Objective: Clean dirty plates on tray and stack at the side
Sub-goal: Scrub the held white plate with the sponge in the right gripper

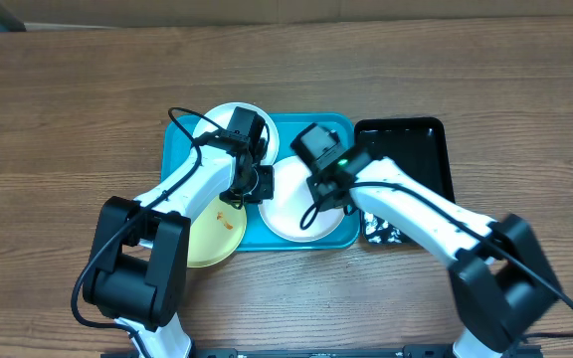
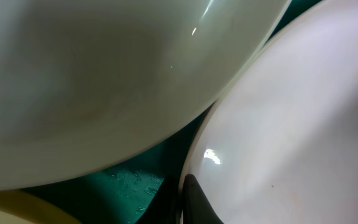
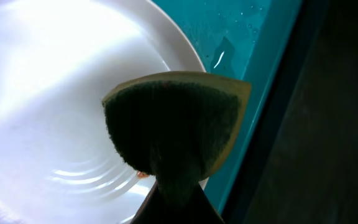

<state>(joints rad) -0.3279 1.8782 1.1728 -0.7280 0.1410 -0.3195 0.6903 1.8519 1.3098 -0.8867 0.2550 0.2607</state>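
Right fingers clamped on sponge over white plate on turquoise tray; left fingers together at that plate's rim; 2nd white plate and yellow-green plate overhang the tray's edge.

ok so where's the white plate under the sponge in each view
overhead: the white plate sits mid-picture, on the right half of the turquoise tray.
left wrist: the white plate fills the right side, very close up.
right wrist: the white plate fills the left side, behind the sponge.
shared landmark: the turquoise tray, visible beside the plate in all three.
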